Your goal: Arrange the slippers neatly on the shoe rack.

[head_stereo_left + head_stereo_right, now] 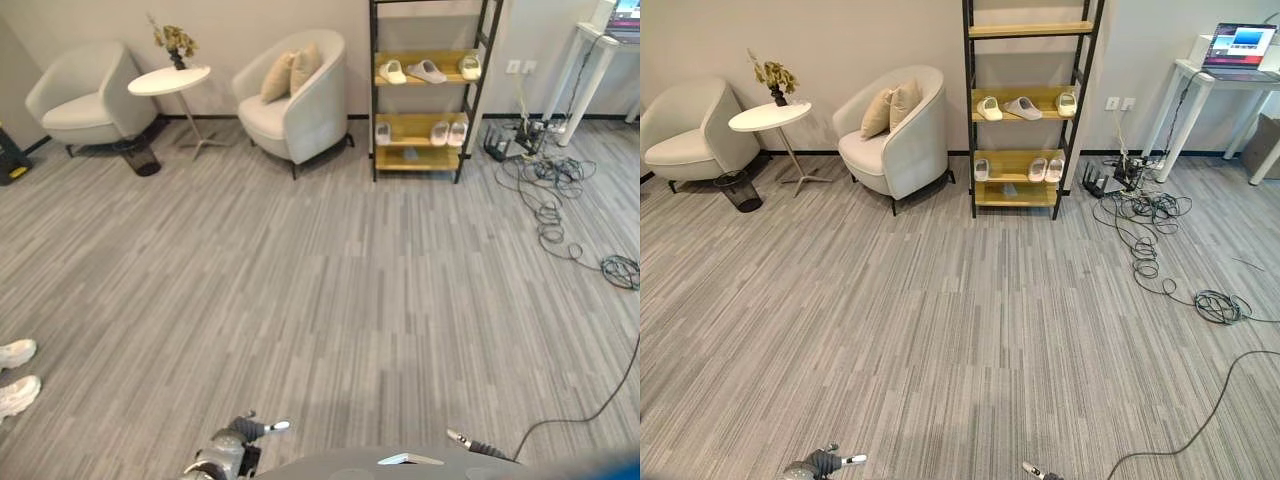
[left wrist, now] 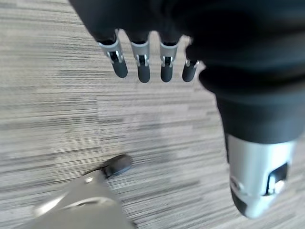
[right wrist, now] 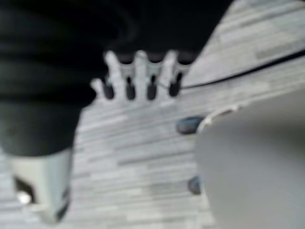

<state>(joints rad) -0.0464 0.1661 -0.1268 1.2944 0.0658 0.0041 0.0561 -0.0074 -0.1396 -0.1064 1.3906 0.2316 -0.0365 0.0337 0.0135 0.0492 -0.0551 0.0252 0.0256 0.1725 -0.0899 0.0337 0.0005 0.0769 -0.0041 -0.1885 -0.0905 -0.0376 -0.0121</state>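
Left hand [image 2: 143, 57] low at the near floor, fingers straight and relaxed, empty; right hand [image 3: 138, 76] also low, fingers hanging loose over bare floor, holding nothing. Slippers [image 1: 1022, 107] sit on the shoe rack [image 1: 1025, 120] by the far wall: three on the middle shelf, three on the lower shelf, spread left to right edge.

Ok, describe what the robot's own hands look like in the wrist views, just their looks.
The left hand has a row of silver fingers ending in dark rounded tips, coming out from under a black ribbed cover that wraps the back of the hand and wrist. Its thumb is a thick silver cylinder with a dark end. The right hand looks the same: silver fingers, dark tips, black cover, silver thumb.
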